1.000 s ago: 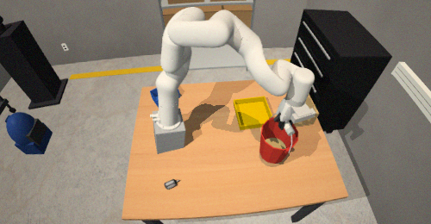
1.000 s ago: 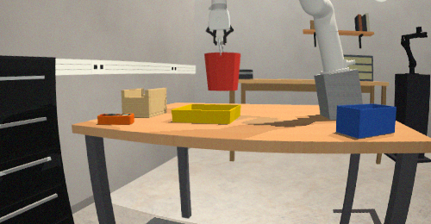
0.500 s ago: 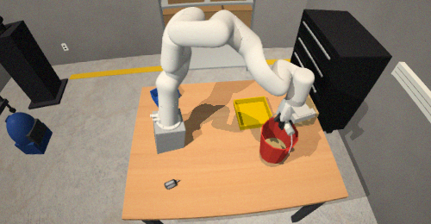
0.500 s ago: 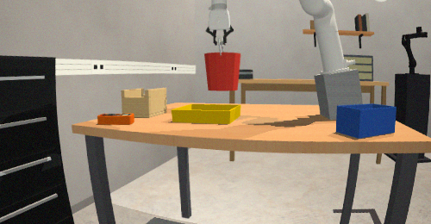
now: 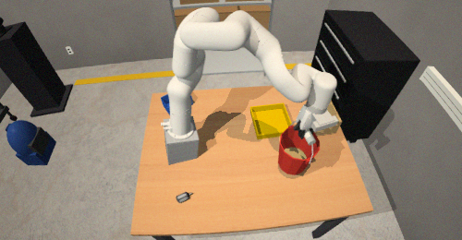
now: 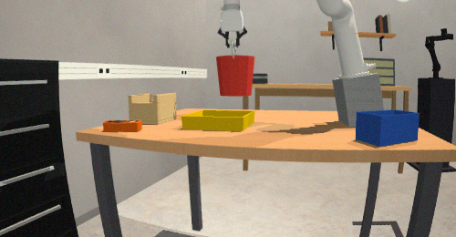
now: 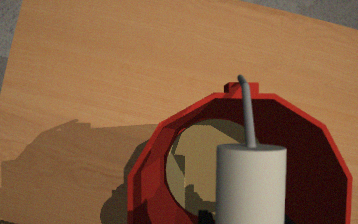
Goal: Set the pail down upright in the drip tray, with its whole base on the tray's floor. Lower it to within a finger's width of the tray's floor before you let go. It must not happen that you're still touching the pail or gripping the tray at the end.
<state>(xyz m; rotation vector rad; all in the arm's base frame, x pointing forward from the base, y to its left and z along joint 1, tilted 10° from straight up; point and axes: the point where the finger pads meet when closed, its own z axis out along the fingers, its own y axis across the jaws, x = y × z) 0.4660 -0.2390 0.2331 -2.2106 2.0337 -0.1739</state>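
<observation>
The red pail (image 5: 296, 152) hangs upright in the air from my gripper (image 5: 306, 134), which is shut on the white grip of its wire handle (image 7: 251, 185). In the exterior view the pail (image 6: 235, 75) hangs well above the table, its base clearly higher than the rim of the yellow drip tray (image 6: 218, 119). In the top view the tray (image 5: 271, 119) lies on the table just behind and left of the pail. The wrist view looks down into the pail (image 7: 241, 160) with bare table below it.
A tan open box (image 6: 152, 108) and an orange multimeter (image 6: 122, 125) lie beyond the yellow tray. A blue bin (image 6: 387, 127) sits near the arm's base (image 5: 181, 146). A small grey object (image 5: 184, 197) lies near the table's front. A black drawer cabinet (image 5: 362, 67) stands right of the table.
</observation>
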